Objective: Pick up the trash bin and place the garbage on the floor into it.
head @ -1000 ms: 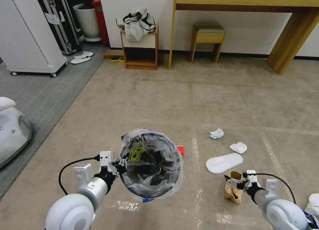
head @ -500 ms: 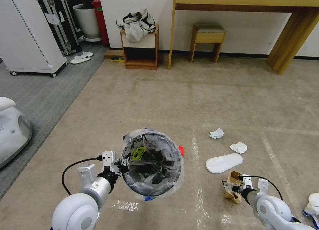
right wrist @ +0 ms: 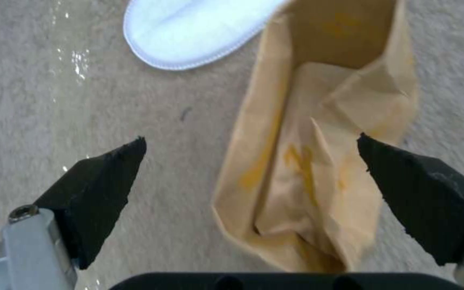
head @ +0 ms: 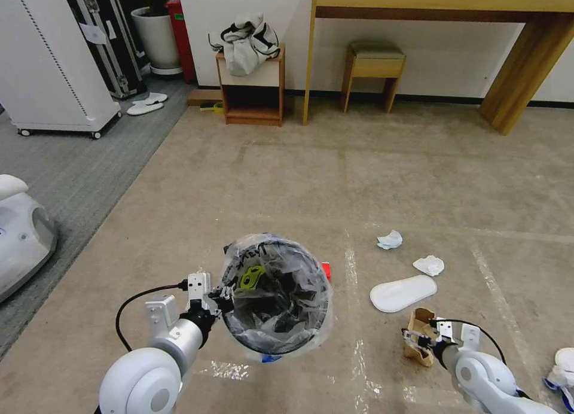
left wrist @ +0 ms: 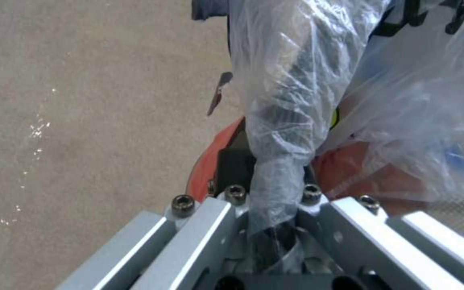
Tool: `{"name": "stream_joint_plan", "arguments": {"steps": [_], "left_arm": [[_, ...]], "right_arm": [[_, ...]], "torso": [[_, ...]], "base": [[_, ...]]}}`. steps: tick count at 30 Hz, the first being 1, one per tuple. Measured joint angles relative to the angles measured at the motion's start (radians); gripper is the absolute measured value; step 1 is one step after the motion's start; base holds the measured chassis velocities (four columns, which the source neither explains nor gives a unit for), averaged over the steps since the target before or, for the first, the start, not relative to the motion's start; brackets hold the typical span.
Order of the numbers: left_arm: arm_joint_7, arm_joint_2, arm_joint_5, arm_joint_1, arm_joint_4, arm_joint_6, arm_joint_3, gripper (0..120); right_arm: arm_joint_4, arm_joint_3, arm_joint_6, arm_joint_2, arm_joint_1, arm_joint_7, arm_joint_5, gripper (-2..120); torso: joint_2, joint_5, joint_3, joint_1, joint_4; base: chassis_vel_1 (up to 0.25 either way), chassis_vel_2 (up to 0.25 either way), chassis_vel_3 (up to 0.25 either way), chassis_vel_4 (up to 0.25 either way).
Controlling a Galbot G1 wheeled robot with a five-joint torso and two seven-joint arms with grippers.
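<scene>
While jaws gape | brown paper bag (right wrist: 318, 161) between them | right gripper (right wrist: 253, 177) low

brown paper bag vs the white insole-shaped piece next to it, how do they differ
The brown paper bag is crumpled, with an open mouth; the white insole-shaped piece is a flat, smooth oval. The open right gripper straddles the bag, while the piece lies untouched. Both rest on the beige carpet.

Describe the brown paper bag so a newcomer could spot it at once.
On the beige carpet, look to the right of the trash bin that the left pincer holds by its rim. The brown paper bag lies just nearer the robot than the flat white oval piece, between the open fingers of the right pincer. It is the one brown, crumpled, open-mouthed item among white litter.
</scene>
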Motion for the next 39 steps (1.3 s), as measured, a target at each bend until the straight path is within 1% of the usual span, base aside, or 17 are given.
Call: {"name": "stream_joint_plan", "arguments": {"steps": [5, 12, 19, 30, 33, 34, 35, 36, 37, 38, 39], "left_arm": [[0.003, -0.002, 0.000, 0.001, 0.004, -0.003, 0.000, 1], [0.004, -0.005, -0.001, -0.002, 0.010, -0.004, -0.001, 1], [0.004, -0.011, -0.003, -0.007, 0.016, -0.006, -0.001, 1], [0.003, -0.023, 0.000, -0.013, 0.024, -0.006, 0.009, 1], [0.003, -0.026, 0.003, -0.008, 0.023, -0.006, 0.008, 1], [0.003, -0.026, 0.003, -0.008, 0.023, -0.006, 0.008, 1], [0.003, -0.030, 0.006, -0.004, 0.020, -0.006, 0.007, 1], [0.003, -0.031, 0.006, -0.003, 0.019, -0.006, 0.007, 1], [0.003, -0.034, 0.009, 0.001, 0.018, -0.006, 0.006, 1], [0.003, -0.034, 0.009, 0.001, 0.018, -0.006, 0.006, 1], [0.003, -0.039, 0.016, 0.007, 0.016, -0.007, 0.004, 1]], "right_arm": [[-0.039, -0.042, 0.002, 0.026, 0.065, 0.013, -0.007, 100], [-0.097, -0.082, 0.005, 0.056, 0.122, 0.018, -0.023, 100], [-0.179, -0.088, 0.022, 0.079, 0.148, 0.011, -0.046, 100], [-0.231, -0.081, 0.030, 0.082, 0.161, 0.006, -0.066, 100], [-0.234, -0.082, 0.030, 0.082, 0.162, 0.000, -0.068, 95], [-0.234, -0.082, 0.030, 0.082, 0.162, 0.000, -0.068, 95], [-0.237, -0.083, 0.030, 0.082, 0.163, -0.005, -0.069, 88], [-0.237, -0.083, 0.030, 0.082, 0.163, -0.005, -0.069, 88], [-0.238, -0.085, 0.029, 0.082, 0.165, -0.006, -0.069, 79], [-0.238, -0.085, 0.029, 0.082, 0.165, -0.006, -0.069, 79], [-0.240, -0.088, 0.027, 0.083, 0.166, -0.008, -0.069, 72]], "torso": [[0.000, 0.0000, 0.000, 0.000, 0.0001], [0.000, 0.0000, 0.000, 0.000, 0.0000], [0.000, 0.0000, 0.000, 0.000, -0.0002], [0.000, 0.0000, 0.000, 0.000, -0.0002], [0.000, 0.0000, 0.000, 0.000, -0.0001], [0.000, 0.0000, 0.000, 0.000, -0.0001], [0.000, 0.0000, 0.000, 0.000, -0.0001], [0.000, 0.0000, 0.000, 0.000, -0.0001], [0.000, 0.0000, 0.000, 0.000, -0.0001], [0.000, 0.0000, 0.000, 0.000, -0.0001], [0.000, 0.0000, 0.000, 0.000, -0.0001]], "base": [[0.000, 0.000, 0.000, 0.000], [0.000, 0.000, 0.000, 0.000], [0.000, 0.000, 0.000, 0.000], [0.000, 0.000, 0.000, 0.000], [0.000, 0.000, 0.000, 0.000], [0.000, 0.000, 0.000, 0.000], [0.000, 0.000, 0.000, 0.000], [0.000, 0.000, 0.000, 0.000], [0.000, 0.000, 0.000, 0.000], [0.000, 0.000, 0.000, 0.000], [0.000, 0.000, 0.000, 0.000]]}}
